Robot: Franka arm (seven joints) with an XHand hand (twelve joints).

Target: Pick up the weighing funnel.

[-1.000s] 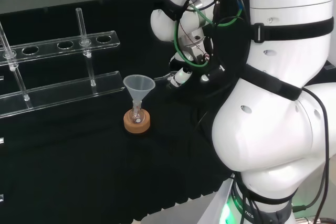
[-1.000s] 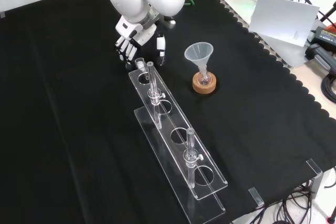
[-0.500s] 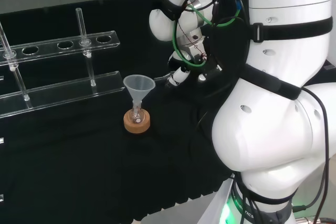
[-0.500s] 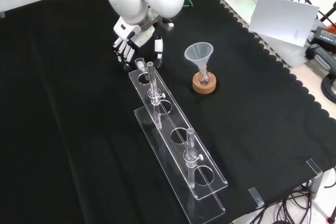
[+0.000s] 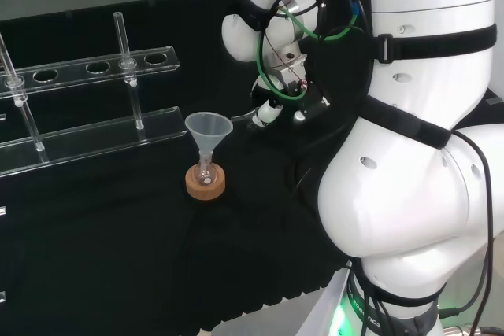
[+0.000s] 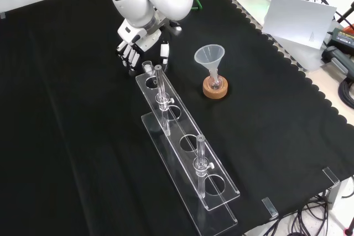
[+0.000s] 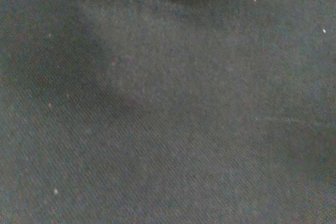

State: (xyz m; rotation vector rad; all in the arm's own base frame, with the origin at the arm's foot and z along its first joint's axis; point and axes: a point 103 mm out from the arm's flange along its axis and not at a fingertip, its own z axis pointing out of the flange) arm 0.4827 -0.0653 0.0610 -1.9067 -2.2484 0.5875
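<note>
The approach step: the robot's hand (image 6: 137,42) hangs low over the black bench (image 6: 66,136), fingers and thumb spread and holding nothing, the small clear weighing funnel (image 6: 147,67) just beneath between them; next, probably, lower and close.

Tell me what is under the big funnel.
The funnel stands stem-down in a small flask on a cork ring. The flask's contents cannot be made out; the ring covers the cloth beneath.
</note>
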